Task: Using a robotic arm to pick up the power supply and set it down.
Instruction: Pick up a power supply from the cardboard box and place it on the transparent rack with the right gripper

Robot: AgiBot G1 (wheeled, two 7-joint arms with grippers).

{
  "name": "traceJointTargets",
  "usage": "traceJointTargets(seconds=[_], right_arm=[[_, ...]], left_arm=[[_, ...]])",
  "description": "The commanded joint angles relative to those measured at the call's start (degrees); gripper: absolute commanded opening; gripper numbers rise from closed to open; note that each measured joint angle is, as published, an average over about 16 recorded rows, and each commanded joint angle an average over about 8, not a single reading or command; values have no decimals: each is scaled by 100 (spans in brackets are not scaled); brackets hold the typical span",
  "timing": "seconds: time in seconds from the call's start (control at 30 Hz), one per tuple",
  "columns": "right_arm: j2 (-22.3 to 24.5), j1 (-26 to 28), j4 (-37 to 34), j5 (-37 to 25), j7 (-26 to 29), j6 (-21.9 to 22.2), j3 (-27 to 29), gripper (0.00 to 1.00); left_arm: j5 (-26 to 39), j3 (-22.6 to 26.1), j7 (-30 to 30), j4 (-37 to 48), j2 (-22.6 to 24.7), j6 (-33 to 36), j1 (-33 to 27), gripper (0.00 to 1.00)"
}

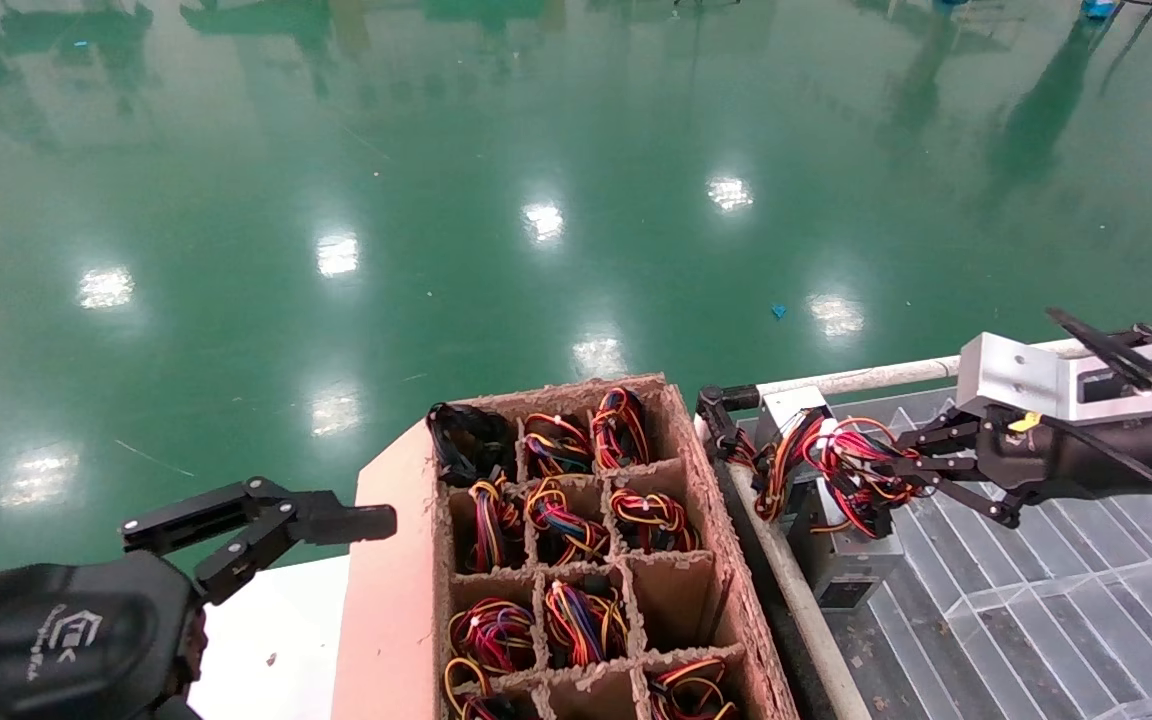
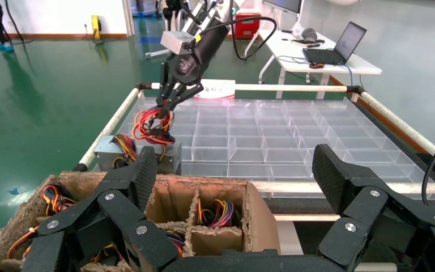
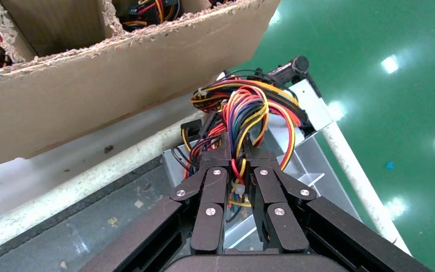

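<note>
R claw (image 3: 235, 156) pinches power supply (image 1: 841, 540) wire loops.

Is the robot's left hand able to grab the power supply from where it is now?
Probably not. The left hand hangs open on the far side of the cardboard box, which stands between it and the power supply. The right hand is already shut on its wires.

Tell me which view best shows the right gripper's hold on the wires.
The right wrist view: the right gripper fills it, fingers pinched on the wire bundle over the power supply. The head view shows the grip side-on, partly masked by wires. The left wrist view shows it far off.
</note>
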Motion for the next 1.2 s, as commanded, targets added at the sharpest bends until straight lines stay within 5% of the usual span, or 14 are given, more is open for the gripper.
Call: traceJointTargets(seconds=[0.03,0.23,0.73,0.8,1.03,1.2], right_arm=[[2,21,-83,-10,-33,-21,-7,14],[-32,132,-292,-81,-147,-52,-43,0],[-206,409,-760,-295,-434,3,-147,0],[-237,430,-830,-319,-471,17,-161,11],[-315,453,-1031,-353,-542,46,-186,96],[-332,458,-1076,-365,-552,54,-195,100]], left_arm=[[0,0,0,0,0,0,0,100],[-1,1,1,0,-1,-1,0,100],[-3,4,2,0,-1,-2,-1,100],[-3,4,2,0,-2,-2,-1,100],[-4,4,3,1,-2,-3,0,100],[-5,4,3,1,-2,-3,1,100]])
